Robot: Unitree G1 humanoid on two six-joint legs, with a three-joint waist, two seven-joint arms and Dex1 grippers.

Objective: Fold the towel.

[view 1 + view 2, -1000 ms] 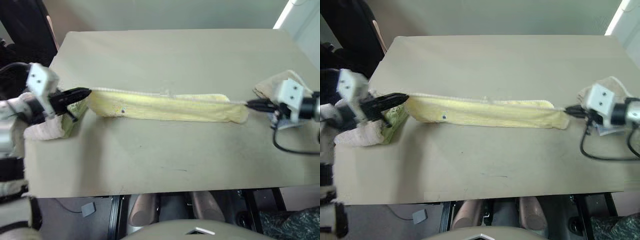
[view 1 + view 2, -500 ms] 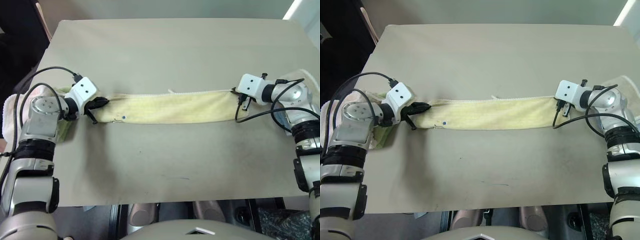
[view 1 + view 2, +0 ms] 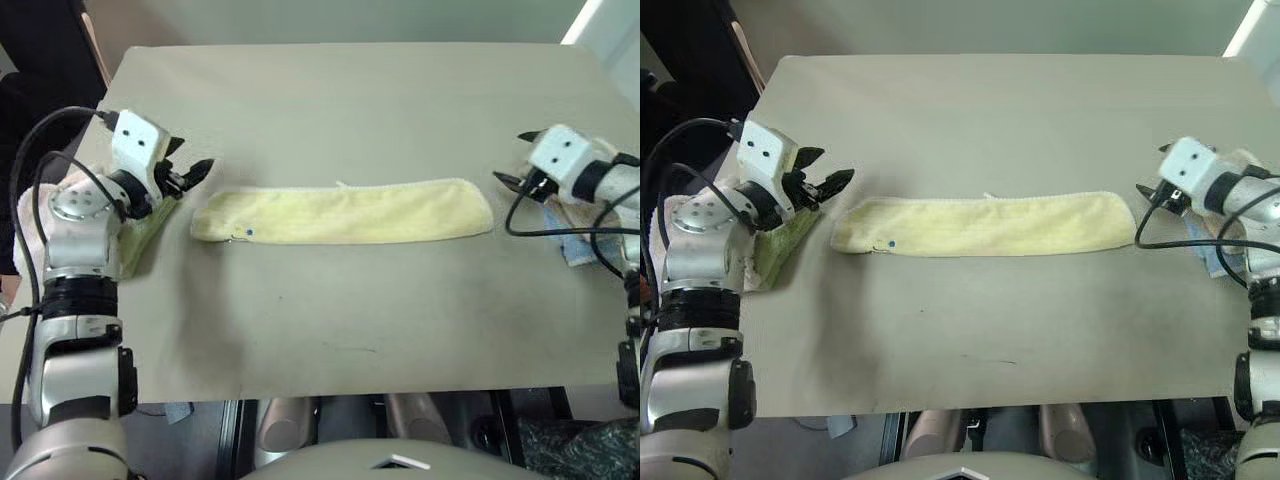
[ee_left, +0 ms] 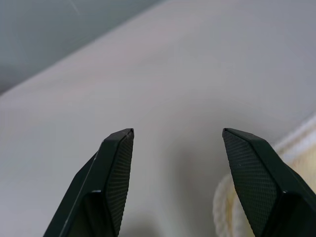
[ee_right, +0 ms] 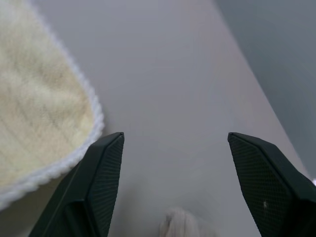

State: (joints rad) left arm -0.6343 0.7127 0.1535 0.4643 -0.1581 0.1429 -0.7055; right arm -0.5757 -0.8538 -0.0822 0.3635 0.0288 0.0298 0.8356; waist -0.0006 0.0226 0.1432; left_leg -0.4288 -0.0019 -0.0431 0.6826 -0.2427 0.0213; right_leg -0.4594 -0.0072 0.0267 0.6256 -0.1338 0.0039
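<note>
Both my grippers stood released and empty: the left gripper [image 3: 822,184] hung just off the towel's left end with its black fingers [image 4: 116,173] spread apart over bare tabletop, and the right gripper [image 3: 1150,192] sat just beyond the towel's right end, its jaws likewise wide and holding nothing. The towel [image 3: 985,225] lay flat across the middle of the table [image 3: 990,110], a long narrow band running from near the left edge toward the right edge, well back from the near edge. My worry was that the band was long and soft, so if I took only one layer at an end, the fold beneath could peel open and the strip would spread out again; grabbing the two ends unevenly would leave the next fold skewed. The left gripper was also close to another folded cloth [image 3: 775,250] at the left edge, and a careless reach could catch that instead. A pale cloth [image 3: 578,245] by the right edge posed the same risk for my right side. The towel itself was pale yellow terry, already folded lengthwise, with a whitish stitched hem along its far side and round its right end, and a small dark mark [image 3: 892,243] near its left end.
</note>
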